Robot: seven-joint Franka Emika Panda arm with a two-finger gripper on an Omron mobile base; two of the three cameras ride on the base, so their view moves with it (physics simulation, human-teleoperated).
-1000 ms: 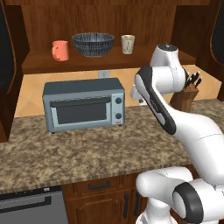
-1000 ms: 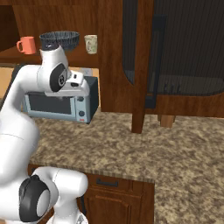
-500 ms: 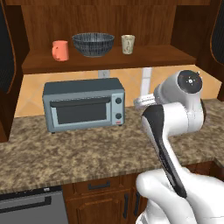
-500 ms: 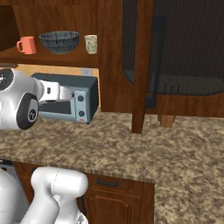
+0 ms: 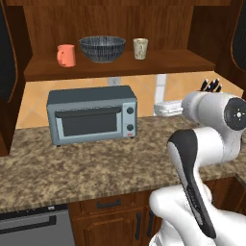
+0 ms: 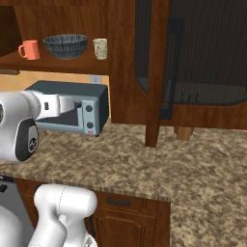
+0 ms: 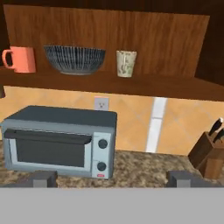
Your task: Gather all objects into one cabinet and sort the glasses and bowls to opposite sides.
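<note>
A: Hand view first: the shelf (image 7: 131, 85) of the cabinet (image 7: 109, 30) carries an orange cup (image 7: 21, 59) at the left, the bowl (image 7: 74, 58) just beside it in the middle, and the beige cup (image 7: 126, 63) to the bowl's right.

B: So the bowl sits between two cups?

A: Yes. The left base view agrees: orange cup (image 5: 66, 55), bowl (image 5: 102, 48), beige cup (image 5: 140, 48), all upright on the same plank, none touching.

B: And the gripper?

A: The gripper (image 7: 109, 179) has its fingertips (image 7: 41, 178) spread wide at the bottom of the hand view, with nothing between them. It hangs back over the counter (image 5: 96, 168), facing the toaster oven (image 7: 61, 140), well apart from the shelf.

B: How far along, then?

A: I'd judge the gathering is partly or mostly done, since three pieces stand in one cabinet. The sorting is not: cups flank the bowl on both sides. I can pick out one orange cup here, so a second, if there is one, lies outside these views.

B: What's left?

A: Probably moving one cup across, or shifting the bowl to an end, so cups share one side and the bowl takes the other. The knife block (image 7: 209, 153) at the right is no part of it.
</note>
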